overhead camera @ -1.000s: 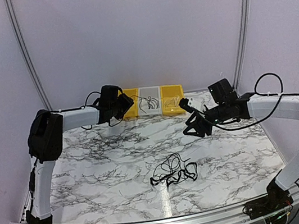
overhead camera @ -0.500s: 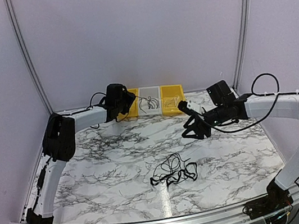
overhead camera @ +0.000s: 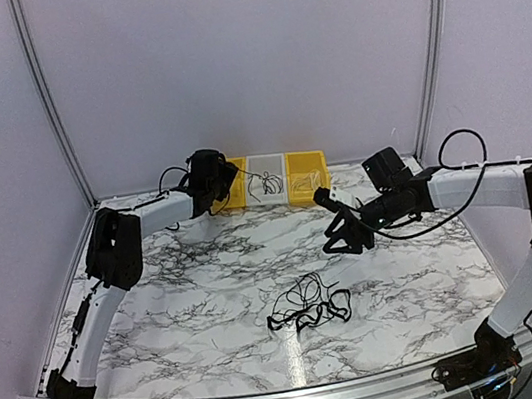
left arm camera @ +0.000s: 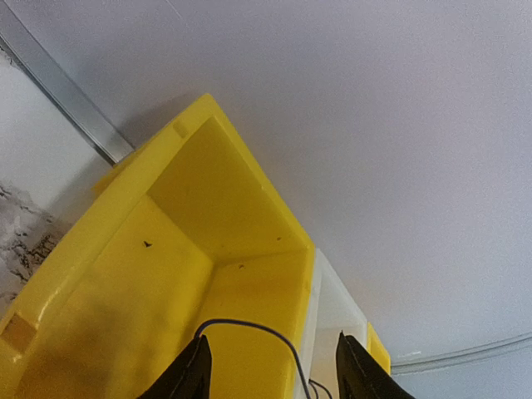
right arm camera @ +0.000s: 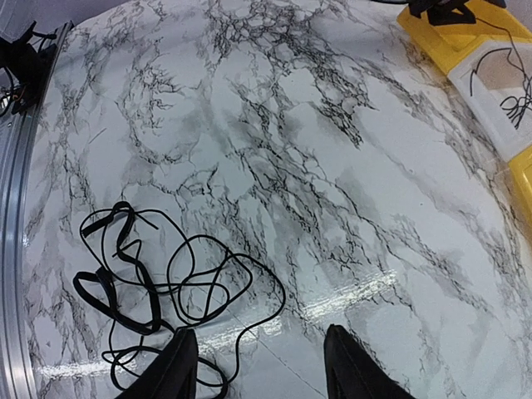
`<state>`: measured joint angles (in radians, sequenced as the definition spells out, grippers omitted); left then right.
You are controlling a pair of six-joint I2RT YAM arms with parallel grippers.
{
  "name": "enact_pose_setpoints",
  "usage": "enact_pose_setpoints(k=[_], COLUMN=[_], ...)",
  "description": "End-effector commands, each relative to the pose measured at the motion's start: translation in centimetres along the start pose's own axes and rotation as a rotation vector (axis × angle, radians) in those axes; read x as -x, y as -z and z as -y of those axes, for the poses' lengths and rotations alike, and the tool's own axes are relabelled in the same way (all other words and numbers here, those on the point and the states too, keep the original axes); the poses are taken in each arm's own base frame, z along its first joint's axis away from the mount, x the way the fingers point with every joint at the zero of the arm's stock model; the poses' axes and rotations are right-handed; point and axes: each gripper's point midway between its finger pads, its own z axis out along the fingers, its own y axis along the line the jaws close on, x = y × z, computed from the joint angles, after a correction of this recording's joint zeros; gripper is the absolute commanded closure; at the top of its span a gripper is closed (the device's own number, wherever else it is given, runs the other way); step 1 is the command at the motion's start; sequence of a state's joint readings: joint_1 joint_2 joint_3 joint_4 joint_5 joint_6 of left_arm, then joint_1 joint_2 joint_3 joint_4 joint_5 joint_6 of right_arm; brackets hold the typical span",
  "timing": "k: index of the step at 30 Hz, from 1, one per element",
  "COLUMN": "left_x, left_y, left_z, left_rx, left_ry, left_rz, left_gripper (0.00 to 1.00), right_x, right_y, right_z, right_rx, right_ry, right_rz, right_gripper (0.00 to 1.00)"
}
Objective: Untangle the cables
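Note:
The cables (overhead camera: 308,306) lie as a loose black tangle on the marble table, front of centre; they also show at the left of the right wrist view (right arm camera: 150,283). My right gripper (overhead camera: 340,231) hovers open and empty behind and to the right of the tangle; in its wrist view (right arm camera: 262,366) a loop lies by the left finger. My left gripper (overhead camera: 226,179) is open over the left yellow bin (overhead camera: 237,192). In the left wrist view (left arm camera: 274,370) a thin cable (left arm camera: 249,327) arcs from the left fingertip across the gap, over the bin's inside (left arm camera: 166,274).
Three bins stand in a row at the back: yellow, white (overhead camera: 264,171) and yellow (overhead camera: 307,179). The white bin holds a loose thin cable (overhead camera: 270,185), also seen in the right wrist view (right arm camera: 503,91). An aluminium rail (overhead camera: 297,397) runs along the near edge.
My right gripper has hardly moved. My left arm has reached further towards the yellow bin, its elbow swinging right. The tangle has not moved.

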<state>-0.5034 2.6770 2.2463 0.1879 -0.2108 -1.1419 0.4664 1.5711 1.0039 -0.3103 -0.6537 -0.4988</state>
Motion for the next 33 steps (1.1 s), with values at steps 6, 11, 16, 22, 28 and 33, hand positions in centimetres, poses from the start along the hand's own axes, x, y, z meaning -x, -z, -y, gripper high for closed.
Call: enact_pose_setpoints(k=[6,11,16,22,28,33], left_x=[1.5,1.5,1.1,-1.2,-2.7,-1.7], left_y=[-2.0,-1.7,-0.7,-0.1,1.1,3.8], left_z=[-0.7,2.2,5.4,6.2,6.7,6.5], left_rx=[-0.053,-0.167,-0.253,-0.277,-0.274,-0.216], left_ry=[0.046,-0.031,-0.121,-0.169,-0.21,-0.307], left_rz=[0.095,0.084,0.076,0.036,-0.005,0.006], left_gripper=[0.74,1.0,1.0,1.0,0.82,0.58], right_x=[0.4,0.0,-0.1,0.0,-0.1,-0.1], right_y=[-0.6,-0.7,-0.8,-0.8,-0.8,-0.8], right_z=[0.1,0.3,0.2,0.2,0.2,0.4], right_rx=[0.05,0.039,0.049,0.044,0.037,0.029], right_ry=[-0.019,-0.012,-0.018,-0.012,-0.005,0.0], right_rz=[0.002,-0.01,-0.012,-0.012,-0.016,-0.02], right_gripper=[0.48,0.48,0.48,0.48,0.48,0.48])
